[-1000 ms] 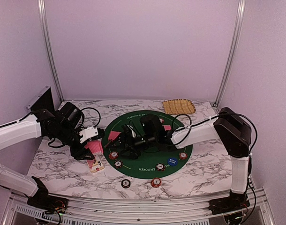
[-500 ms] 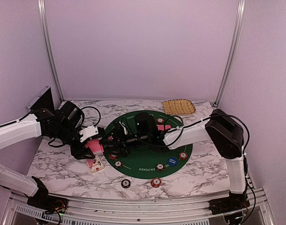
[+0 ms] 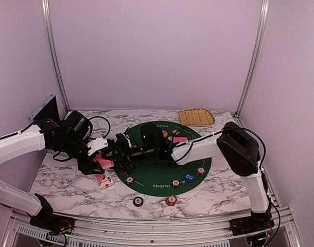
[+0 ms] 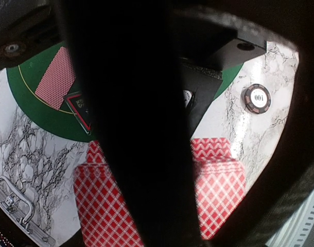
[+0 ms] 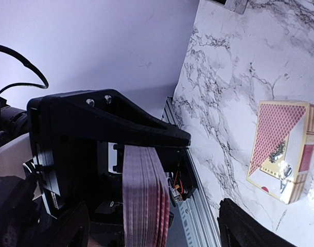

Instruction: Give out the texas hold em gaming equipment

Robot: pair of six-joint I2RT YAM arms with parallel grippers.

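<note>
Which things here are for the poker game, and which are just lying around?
For the game: mat, deck, loose card, chips, blue button, orange button.
Just lying around: tray, card box.

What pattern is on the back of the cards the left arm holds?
Red-and-white diamond lattice; the deck shows best in the left wrist view.

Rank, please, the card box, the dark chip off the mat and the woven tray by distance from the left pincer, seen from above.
1. Card box, close by the left pincer, left side.
2. Dark chip, near edge, centre.
3. Woven tray, far right corner.
</note>
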